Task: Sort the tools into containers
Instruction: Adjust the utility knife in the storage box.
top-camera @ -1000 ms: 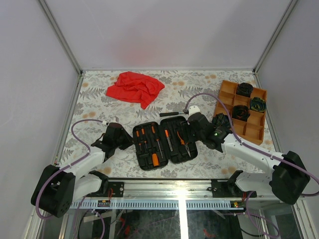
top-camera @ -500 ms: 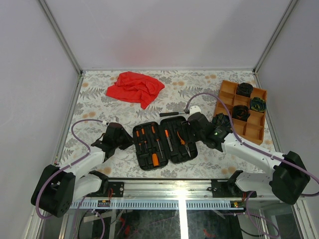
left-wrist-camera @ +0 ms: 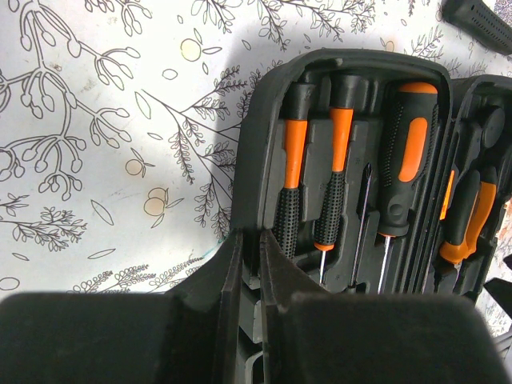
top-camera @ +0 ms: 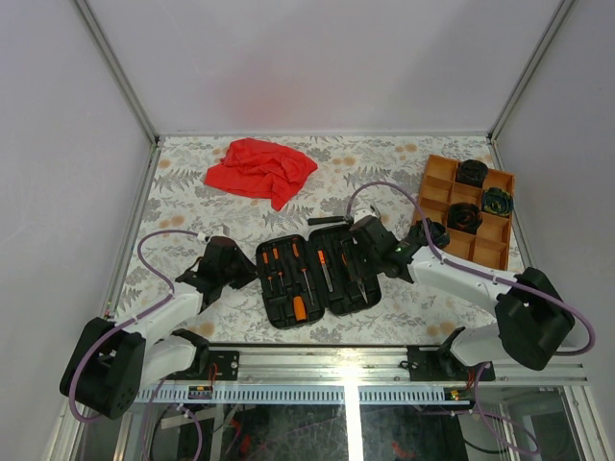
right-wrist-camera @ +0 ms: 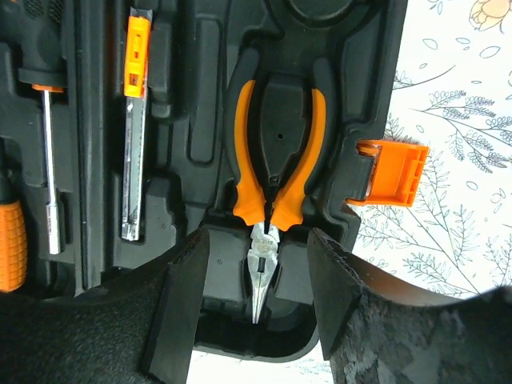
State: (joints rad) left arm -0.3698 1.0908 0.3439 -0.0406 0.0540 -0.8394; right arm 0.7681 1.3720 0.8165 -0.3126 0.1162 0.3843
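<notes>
The pliers [right-wrist-camera: 244, 168] lie in the moulded slot at the right end of the open case [right-wrist-camera: 352, 72], handles away from the arm and steel nose toward it, just inside the orange latch [right-wrist-camera: 392, 172]. They look fully seated. The right gripper [right-wrist-camera: 258, 236] is poised low over the nose with its fingers spread, one on each side, neither seen to touch the metal. Nothing is held by it.

The step in hand is judged to be the grasping of the pliers. To finish it well, the fingers should be kept wide and lowered straight down, then closed on the nose, so that neither handle is caught. A firm grip should be checked before the arm is moved off.

At the case's left edge the left gripper [left-wrist-camera: 254, 240] is set with its fingers pressed together. Whether the rim is nipped between them cannot be told. If the case is being steadied there, that contact is best kept while the right gripper takes hold. The screwdrivers [left-wrist-camera: 408, 152] are lodged in the left half.

Beyond the case the hammer [top-camera: 329, 221] lies loose on the table [top-camera: 192, 192], so it is judged to be next. Well to the right, dark bundles [top-camera: 471, 173] are seen in the tray [top-camera: 492, 257].
</notes>
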